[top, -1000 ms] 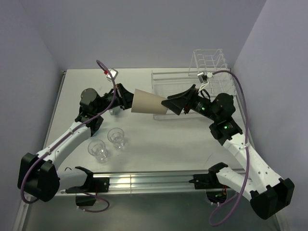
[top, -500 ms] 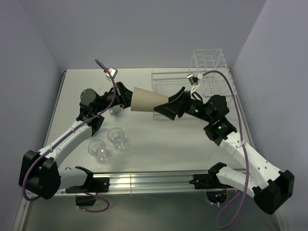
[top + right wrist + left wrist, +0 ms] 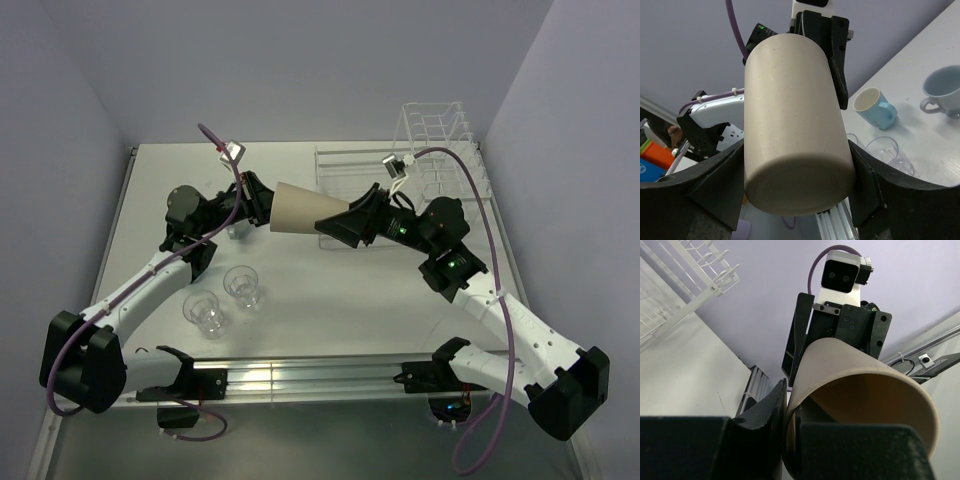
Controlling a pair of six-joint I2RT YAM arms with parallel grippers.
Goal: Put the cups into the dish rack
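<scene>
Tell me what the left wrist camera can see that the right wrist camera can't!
Only the left wrist view shows the white wire dish rack, and it looks into the open mouth of the tan paper cup. Only the right wrist view shows the light blue handled mug, a second pale blue cup, the clear tumblers and the paper cup's closed bottom. Both show that same cup up close, plus the pale table.

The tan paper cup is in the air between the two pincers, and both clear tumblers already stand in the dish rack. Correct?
No. The top external view shows both clear tumblers on the table, outside the dish rack. The tan paper cup is indeed in the air between the left pincer and the right pincer.
</scene>
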